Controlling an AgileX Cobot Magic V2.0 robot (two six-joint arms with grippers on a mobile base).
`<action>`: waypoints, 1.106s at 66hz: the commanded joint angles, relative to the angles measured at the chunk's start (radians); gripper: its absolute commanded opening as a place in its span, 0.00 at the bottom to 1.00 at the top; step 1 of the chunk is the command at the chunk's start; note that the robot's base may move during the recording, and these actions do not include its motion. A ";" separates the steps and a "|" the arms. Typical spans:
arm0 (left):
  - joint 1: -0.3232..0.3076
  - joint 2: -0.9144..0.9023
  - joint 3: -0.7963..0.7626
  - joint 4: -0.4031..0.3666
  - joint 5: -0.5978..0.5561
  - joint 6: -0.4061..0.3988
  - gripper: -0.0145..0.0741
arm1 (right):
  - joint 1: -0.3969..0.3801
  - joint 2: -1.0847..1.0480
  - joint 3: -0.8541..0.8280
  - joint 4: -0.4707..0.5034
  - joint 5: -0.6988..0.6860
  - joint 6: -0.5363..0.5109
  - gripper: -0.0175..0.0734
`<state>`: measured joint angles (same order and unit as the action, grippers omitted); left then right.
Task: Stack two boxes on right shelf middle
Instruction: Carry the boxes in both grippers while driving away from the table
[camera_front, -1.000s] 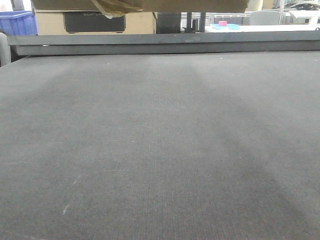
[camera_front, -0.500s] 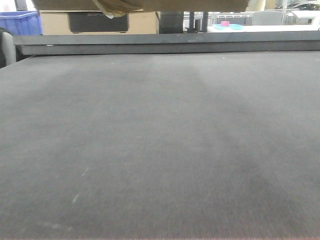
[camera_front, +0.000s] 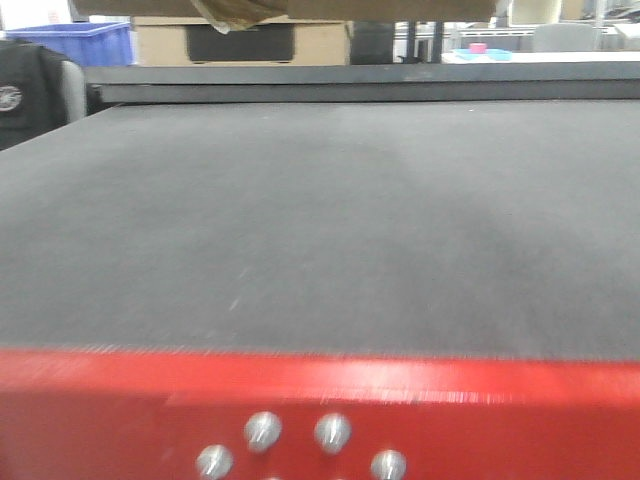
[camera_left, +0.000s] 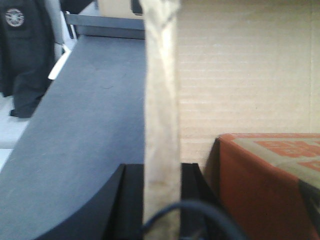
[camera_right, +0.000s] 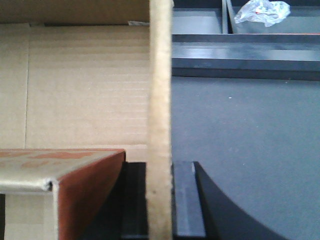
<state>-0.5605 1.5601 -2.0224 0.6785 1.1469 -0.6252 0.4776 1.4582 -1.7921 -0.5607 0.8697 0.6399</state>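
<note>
Both grippers hold one open brown cardboard box by opposite side walls. In the left wrist view the left gripper (camera_left: 161, 167) is shut on the box's wall edge (camera_left: 161, 100). In the right wrist view the right gripper (camera_right: 160, 165) is shut on the opposite wall edge (camera_right: 160, 90). Inside the box lies a smaller red-printed carton (camera_left: 270, 175), which also shows in the right wrist view (camera_right: 75, 190). In the front view only the box's underside (camera_front: 400, 8) with hanging torn tape (camera_front: 230, 12) shows at the top edge. The second box is out of view. No bare steel shelf shows.
A dark grey carpeted surface (camera_front: 330, 220) fills the front view, with a glossy red lip (camera_front: 450, 400) carrying round screw heads (camera_front: 332, 432) along the bottom. Behind it stand a labelled carton (camera_front: 240, 42), a blue bin (camera_front: 85, 40) and a dark jacket (camera_front: 25, 95).
The view has pulled back and the background has shifted right. The red lip with screw heads has come into view at the bottom. The box stays at the top edge.
</note>
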 joint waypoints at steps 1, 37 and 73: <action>-0.002 -0.005 -0.013 0.009 -0.073 -0.006 0.04 | -0.001 -0.014 -0.013 -0.009 -0.077 0.003 0.01; -0.002 -0.005 -0.013 0.009 -0.073 -0.006 0.04 | -0.001 -0.014 -0.013 -0.009 -0.077 0.003 0.01; -0.002 -0.005 -0.013 0.009 -0.073 -0.006 0.04 | -0.001 -0.014 -0.013 -0.009 -0.077 0.003 0.01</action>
<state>-0.5585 1.5601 -2.0224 0.6822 1.1369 -0.6252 0.4737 1.4582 -1.7921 -0.5632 0.8674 0.6399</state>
